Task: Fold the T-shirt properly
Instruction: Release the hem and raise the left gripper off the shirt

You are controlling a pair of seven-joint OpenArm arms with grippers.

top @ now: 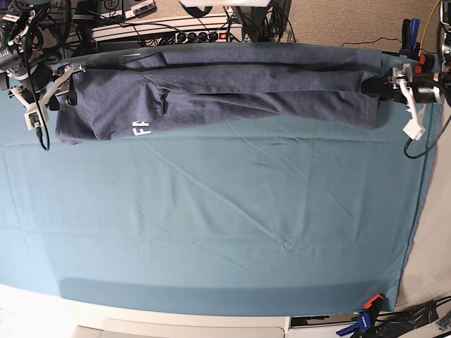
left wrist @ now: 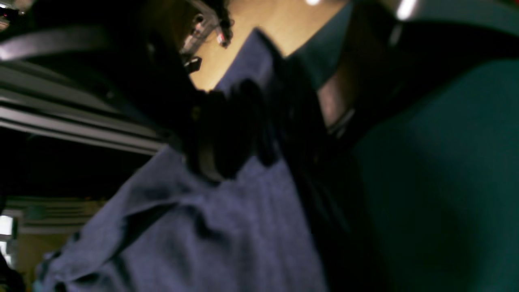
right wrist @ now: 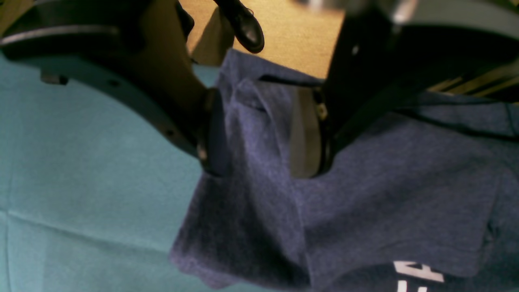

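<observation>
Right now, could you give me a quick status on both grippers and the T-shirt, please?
Right gripper part open around T-shirt edge. Left gripper at the opposite end, grip unclear through blur. Shirt stretched along the table's far edge, lettering partly showing. Nothing in the way.

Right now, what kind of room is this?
Probably a robot lab or workshop. A table under a teal cloth holds a T-shirt, robot arms reach in from both ends, cables and a power strip sit behind, and a clamp pins the cloth.

I count 1 T-shirt (top: 225, 88) at 12 o'clock, 1 teal table cloth (top: 211, 211), 2 grippers: left gripper (top: 390, 86) at 2 o'clock, right gripper (top: 68, 90) at 10 o'clock. 1 blue clamp (top: 363, 320) at 5 o'clock.
</observation>
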